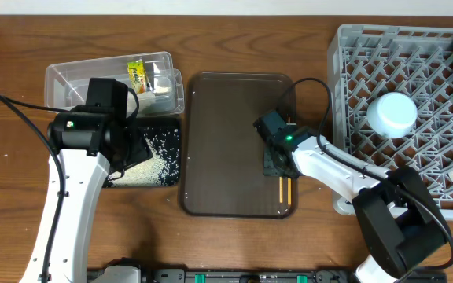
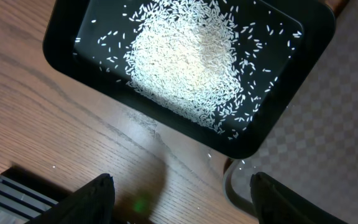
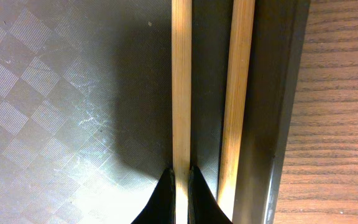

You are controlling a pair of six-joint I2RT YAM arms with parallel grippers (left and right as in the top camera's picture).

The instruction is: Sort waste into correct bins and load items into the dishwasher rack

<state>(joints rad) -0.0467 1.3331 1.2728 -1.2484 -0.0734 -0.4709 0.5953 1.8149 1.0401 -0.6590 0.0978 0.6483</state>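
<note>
1. Right gripper (image 3: pixel 181 182) is pinched shut on the left chopstick (image 3: pixel 181 81). The second chopstick (image 3: pixel 238 93) lies beside it, along the brown tray (image 3: pixel 55 93) rim at frame right.
2. Light, stiff, slick wood; probably pivots unless held mid-length.
3. Left gripper (image 2: pixel 182 193) gapes wide, empty.

A dark brown rectangular serving tray (image 1: pixel 226 141) lay mid-table. Left of it, a clear plastic tub (image 1: pixel 69 75) stood behind a shallow black tray (image 1: pixel 173 137) holding loose white rice grains (image 1: pixel 144 169). A pair of wooden chopsticks (image 1: pixel 284 189) lay along the serving tray's right edge. A grey plastic lattice crate (image 1: pixel 352 94) stood to its right.
</note>
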